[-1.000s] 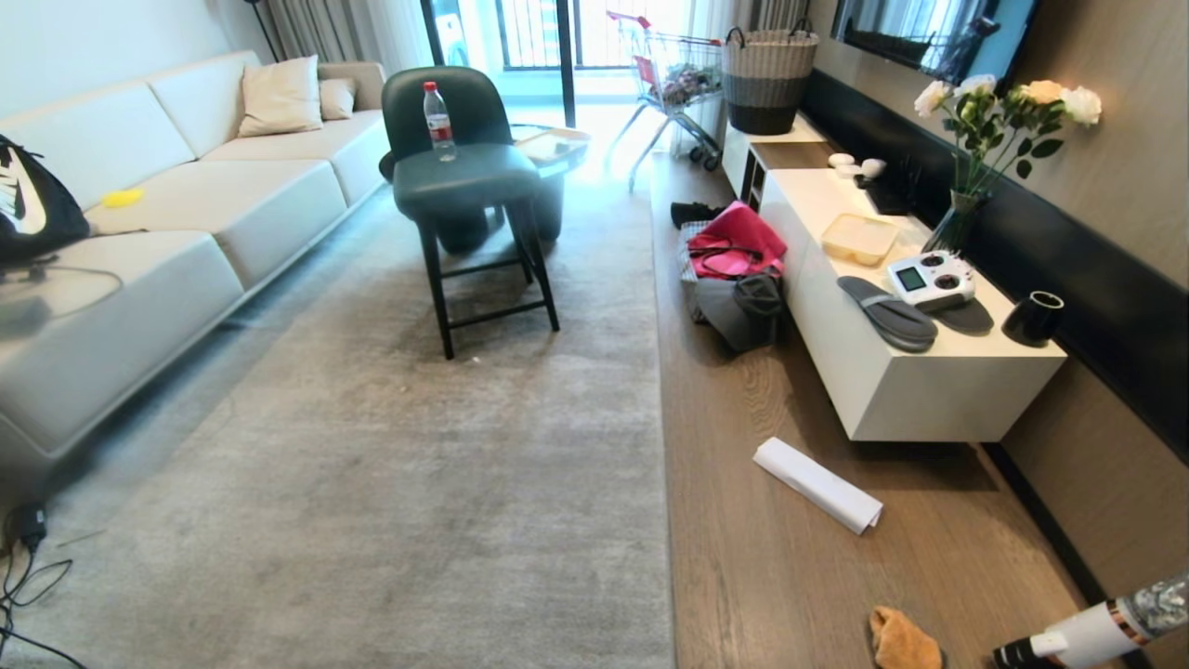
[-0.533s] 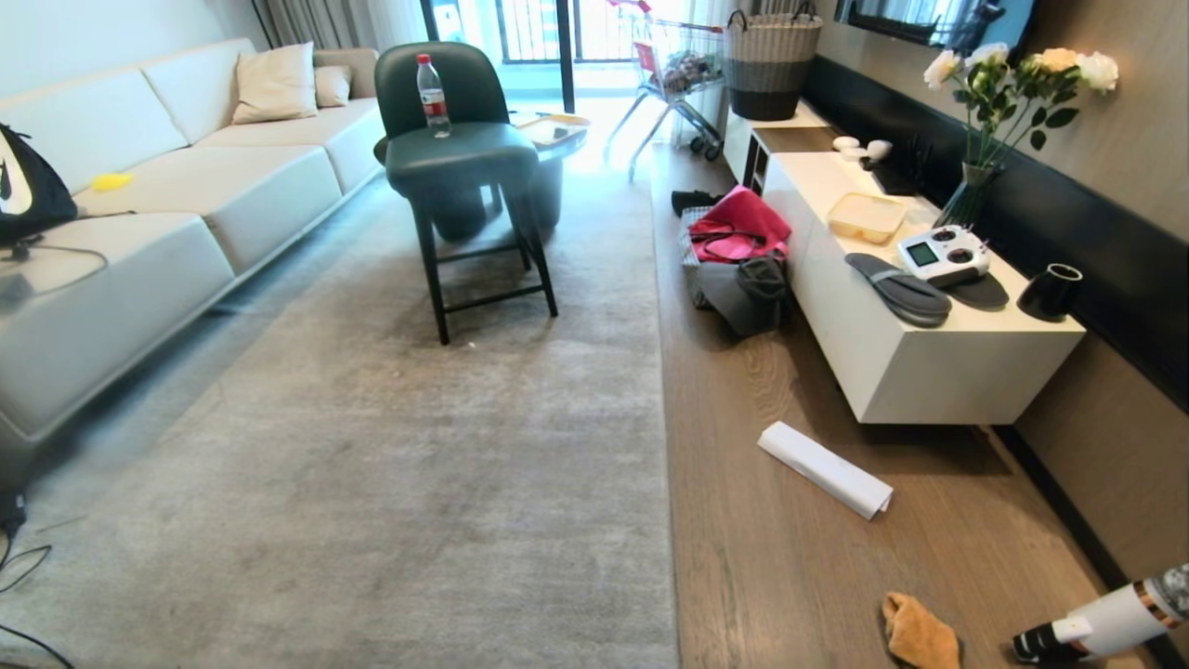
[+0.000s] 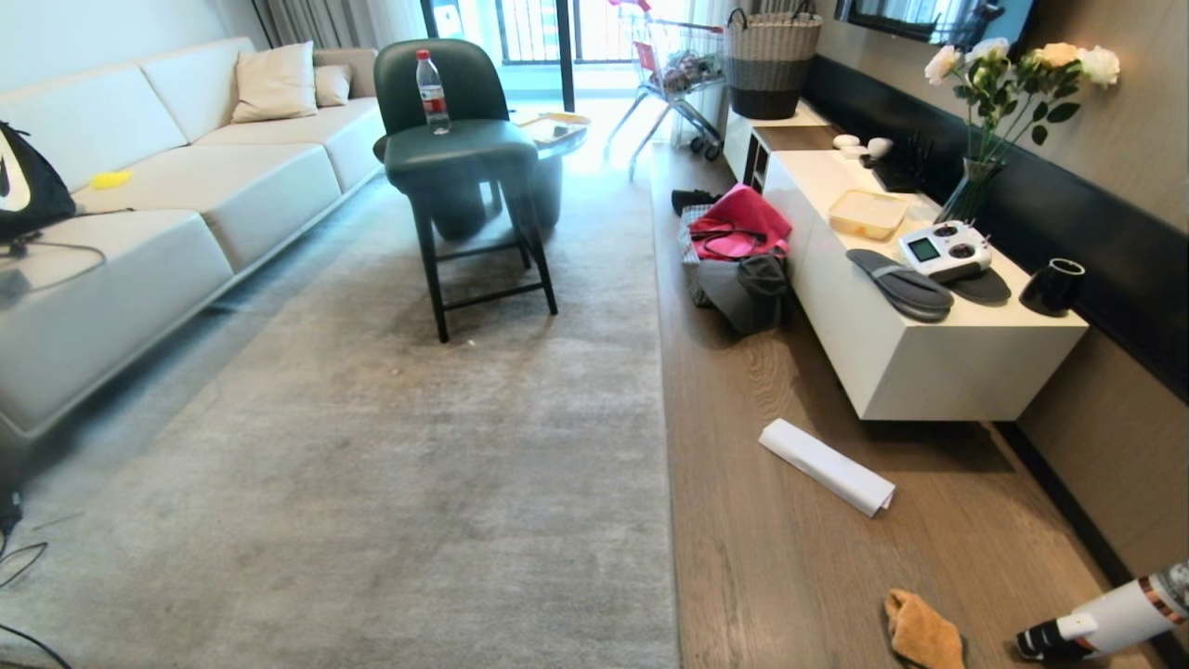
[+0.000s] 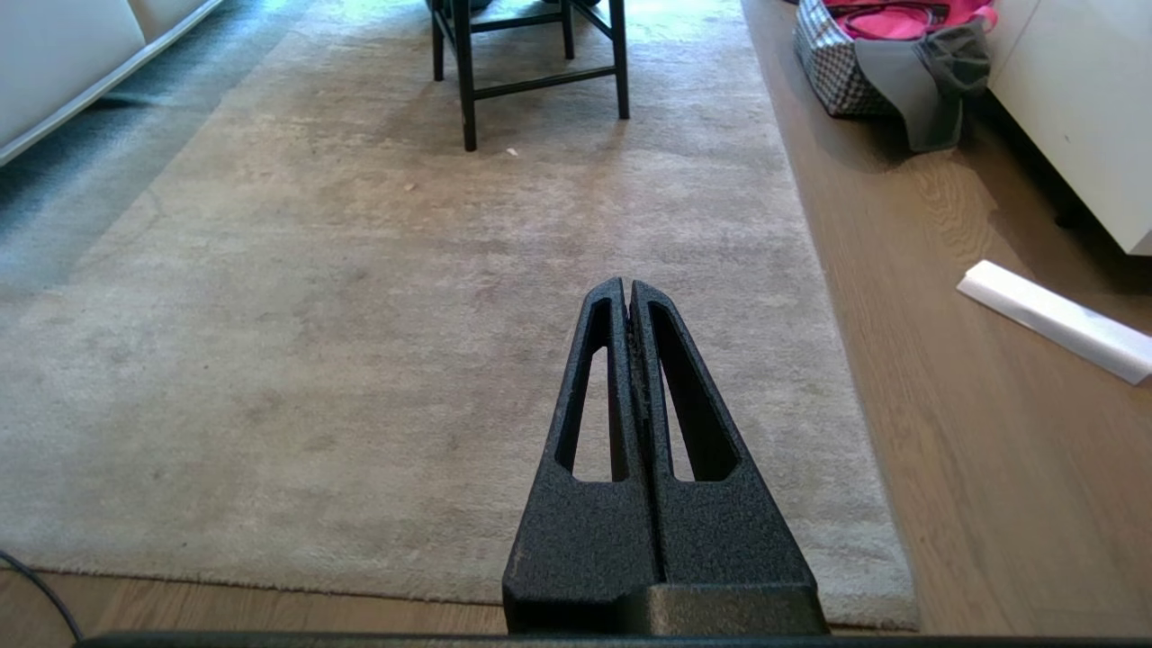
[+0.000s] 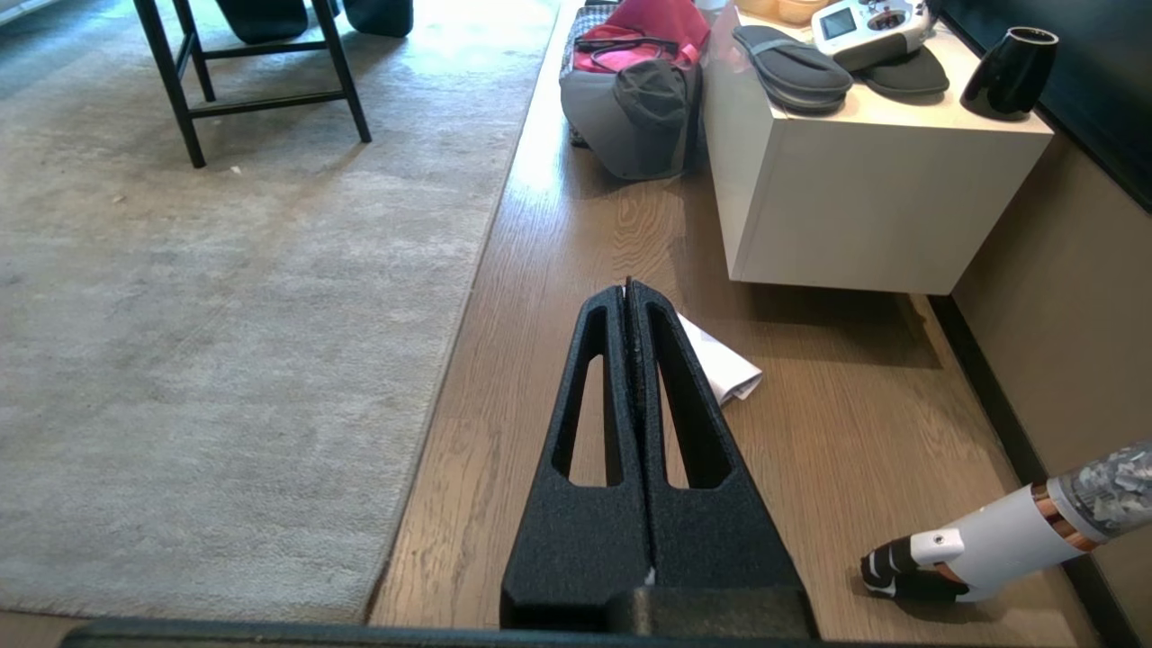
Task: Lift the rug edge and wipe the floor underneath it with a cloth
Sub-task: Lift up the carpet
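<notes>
The pale grey rug's right rug edge runs straight down the head view and lies flat on the brown wood-grain floor. Its near corner shows in the left wrist view, also flat. The orange-tan cloth lies crumpled on the floor at the bottom right, apart from the rug. Neither arm shows in the head view. My left gripper hangs shut and empty above the rug's near end. Shut and empty too, my right gripper hovers over the bare floor beside the rug edge.
A white rolled paper sheet lies on the floor before a low white cabinet. A handheld vacuum lies by the right wall. Bags sit against the cabinet. A dark green chair stands on the rug, with a sofa at left.
The whole scene has slid a little upward in the head view because the camera moved. No object on the floor has moved.
</notes>
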You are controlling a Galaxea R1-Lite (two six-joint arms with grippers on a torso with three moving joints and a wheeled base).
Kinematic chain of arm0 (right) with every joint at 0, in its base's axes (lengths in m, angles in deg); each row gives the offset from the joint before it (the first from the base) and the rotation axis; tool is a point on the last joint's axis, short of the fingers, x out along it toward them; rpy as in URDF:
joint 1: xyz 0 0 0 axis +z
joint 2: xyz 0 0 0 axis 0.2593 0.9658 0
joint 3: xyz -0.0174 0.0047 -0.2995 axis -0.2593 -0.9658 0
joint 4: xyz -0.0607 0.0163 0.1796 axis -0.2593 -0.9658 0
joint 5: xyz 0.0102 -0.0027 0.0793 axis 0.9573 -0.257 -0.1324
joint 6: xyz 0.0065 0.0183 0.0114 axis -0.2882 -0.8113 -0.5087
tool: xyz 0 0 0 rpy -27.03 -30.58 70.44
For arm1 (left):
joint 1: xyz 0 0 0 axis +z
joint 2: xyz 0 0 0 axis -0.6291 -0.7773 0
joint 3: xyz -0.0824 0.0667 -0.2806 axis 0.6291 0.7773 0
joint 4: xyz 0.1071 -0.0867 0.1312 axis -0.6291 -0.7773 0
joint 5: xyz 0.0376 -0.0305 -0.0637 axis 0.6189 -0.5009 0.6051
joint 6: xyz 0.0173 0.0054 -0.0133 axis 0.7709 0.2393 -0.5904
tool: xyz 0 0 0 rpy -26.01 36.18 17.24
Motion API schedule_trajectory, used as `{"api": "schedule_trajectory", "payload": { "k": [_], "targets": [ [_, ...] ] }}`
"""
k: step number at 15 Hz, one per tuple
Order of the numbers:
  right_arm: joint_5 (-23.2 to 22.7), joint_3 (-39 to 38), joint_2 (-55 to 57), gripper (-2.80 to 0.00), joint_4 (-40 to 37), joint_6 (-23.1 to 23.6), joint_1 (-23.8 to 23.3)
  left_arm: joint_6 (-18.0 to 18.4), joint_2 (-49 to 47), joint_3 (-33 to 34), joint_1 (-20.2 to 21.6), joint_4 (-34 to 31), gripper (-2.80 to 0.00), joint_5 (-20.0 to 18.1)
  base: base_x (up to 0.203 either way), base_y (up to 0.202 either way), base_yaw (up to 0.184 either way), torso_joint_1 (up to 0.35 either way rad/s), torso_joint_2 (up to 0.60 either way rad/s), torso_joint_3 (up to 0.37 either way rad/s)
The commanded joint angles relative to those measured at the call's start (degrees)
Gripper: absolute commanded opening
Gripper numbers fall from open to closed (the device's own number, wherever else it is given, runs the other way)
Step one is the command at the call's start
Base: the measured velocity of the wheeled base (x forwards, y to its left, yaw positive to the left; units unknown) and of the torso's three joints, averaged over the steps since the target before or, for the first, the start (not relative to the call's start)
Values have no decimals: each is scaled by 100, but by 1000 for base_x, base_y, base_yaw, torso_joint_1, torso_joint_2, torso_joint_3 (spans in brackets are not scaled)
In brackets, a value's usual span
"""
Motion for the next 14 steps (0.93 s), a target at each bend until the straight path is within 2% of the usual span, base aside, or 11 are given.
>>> {"api": "schedule_trajectory", "payload": {
  "k": [1, 14],
  "targets": [
    [-3, 0, 9, -280, 3, 3, -2, -4, -5, -1, -1, -1, -280, 4, 0, 0, 0, 0, 0, 0],
    [-3, 0, 2, -280, 3, 3, -2, -4, -5, -1, -1, -1, -280, 4, 0, 0, 0, 5, 28, 28]
  ]
}}
